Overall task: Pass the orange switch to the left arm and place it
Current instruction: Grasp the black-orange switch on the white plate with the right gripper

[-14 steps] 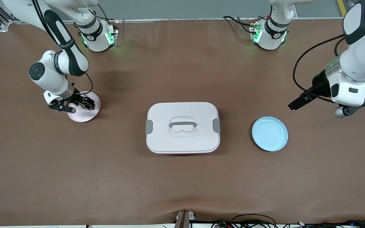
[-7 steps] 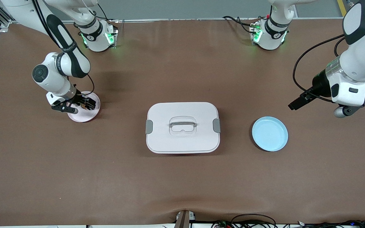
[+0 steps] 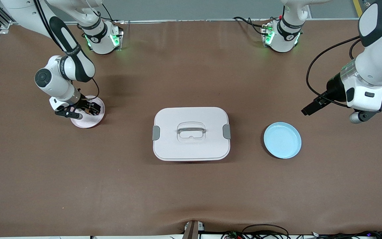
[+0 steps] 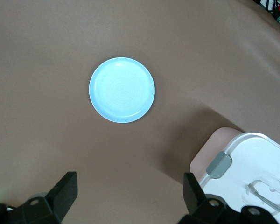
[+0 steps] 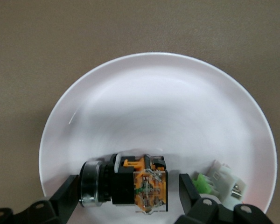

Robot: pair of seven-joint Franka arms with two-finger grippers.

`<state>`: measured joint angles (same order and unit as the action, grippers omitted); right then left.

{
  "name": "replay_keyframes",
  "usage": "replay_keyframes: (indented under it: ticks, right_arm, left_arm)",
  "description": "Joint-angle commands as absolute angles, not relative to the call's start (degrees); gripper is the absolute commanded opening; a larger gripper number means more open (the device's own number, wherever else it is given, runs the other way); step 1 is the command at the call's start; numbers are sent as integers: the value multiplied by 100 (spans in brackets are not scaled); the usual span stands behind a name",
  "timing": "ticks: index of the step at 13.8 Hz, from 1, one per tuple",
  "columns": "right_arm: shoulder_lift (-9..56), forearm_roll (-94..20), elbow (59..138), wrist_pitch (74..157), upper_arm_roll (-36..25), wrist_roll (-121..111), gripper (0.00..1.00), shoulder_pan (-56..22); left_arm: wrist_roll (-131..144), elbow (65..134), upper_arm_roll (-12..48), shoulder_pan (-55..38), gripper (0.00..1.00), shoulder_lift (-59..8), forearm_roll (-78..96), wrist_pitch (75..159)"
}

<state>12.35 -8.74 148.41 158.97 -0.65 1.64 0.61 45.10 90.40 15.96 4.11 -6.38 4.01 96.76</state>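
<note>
The right gripper (image 5: 126, 189) straddles the orange switch (image 5: 126, 184) on the pink plate (image 5: 158, 102), fingers not yet touching (left gripper (image 4: 128, 189) waits, spread wide).

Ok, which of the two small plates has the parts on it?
The pink plate at the right arm's end, under the right pincer, holding the orange switch. The blue plate is bare.

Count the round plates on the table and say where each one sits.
2. The pink plate lies toward the right arm's end of the table, under the right gripper. The blue plate lies beside the box, toward the left arm's end. None looks hidden.
</note>
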Motion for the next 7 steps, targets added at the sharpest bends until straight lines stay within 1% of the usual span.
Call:
replay_keyframes:
  ticks: [1, 3, 6, 7]
  right_arm:
    - [1222, -967, 14880, 15952, -35, 62, 50, 79]
    - [1222, -967, 14880, 15935, -35, 79, 0, 79]
    - [1213, -984, 14827, 15847, -18, 140, 0, 97]
    - [1187, -1115, 14731, 15533, -18, 149, 0, 105]
  left_arm:
    - [4649, 8947, 1617, 378, 100, -677, 544, 9694]
    - [4859, 8947, 1652, 343, 100, -677, 624, 9694]
    - [5193, 8947, 1731, 316, 100, -686, 633, 9747]
    - [5264, 8947, 1775, 308, 100, -686, 659, 9756]
